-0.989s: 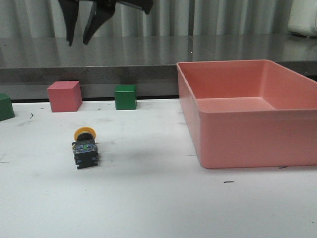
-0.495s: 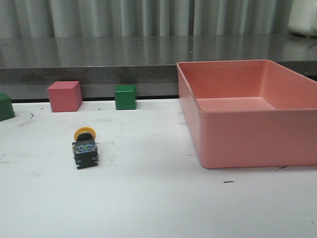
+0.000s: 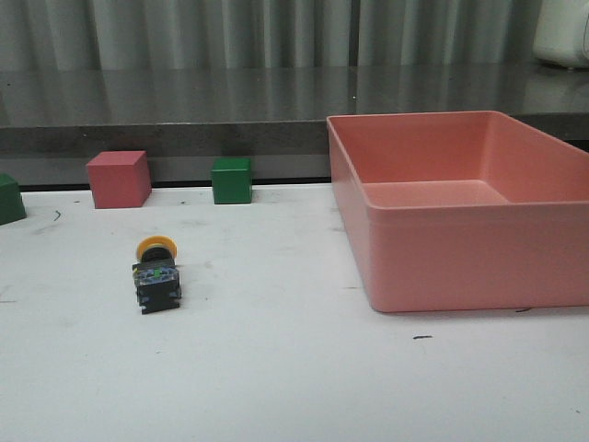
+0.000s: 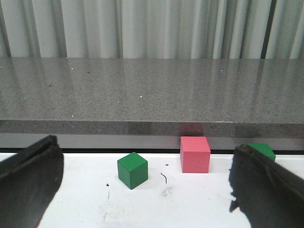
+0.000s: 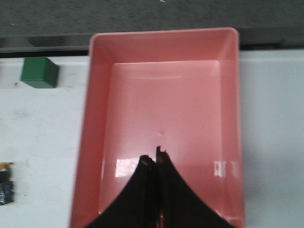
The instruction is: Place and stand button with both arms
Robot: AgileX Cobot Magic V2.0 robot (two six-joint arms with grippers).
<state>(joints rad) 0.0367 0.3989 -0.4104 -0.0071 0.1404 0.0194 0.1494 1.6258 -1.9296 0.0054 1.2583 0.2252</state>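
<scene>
The button [image 3: 156, 273] lies on its side on the white table, yellow cap toward the back, black body and bluish base toward the front. A sliver of it shows at the edge of the right wrist view [image 5: 4, 185]. Neither arm shows in the front view. My left gripper [image 4: 142, 190] is open and empty, its two black fingers [image 4: 28, 183] wide apart, facing the cubes at the table's back. My right gripper [image 5: 156, 159] is shut and empty, hanging above the pink bin [image 5: 95, 95].
The large pink bin [image 3: 442, 249] stands at the right. A pink cube [image 3: 119, 179] and a green cube [image 3: 231, 180] sit at the back, another green cube [image 3: 9, 198] at the far left. A grey counter ledge [image 3: 184, 110] runs behind the table.
The black gripper fingers seen at the top left of the front view one second ago have risen out of that view. The button has not moved.
</scene>
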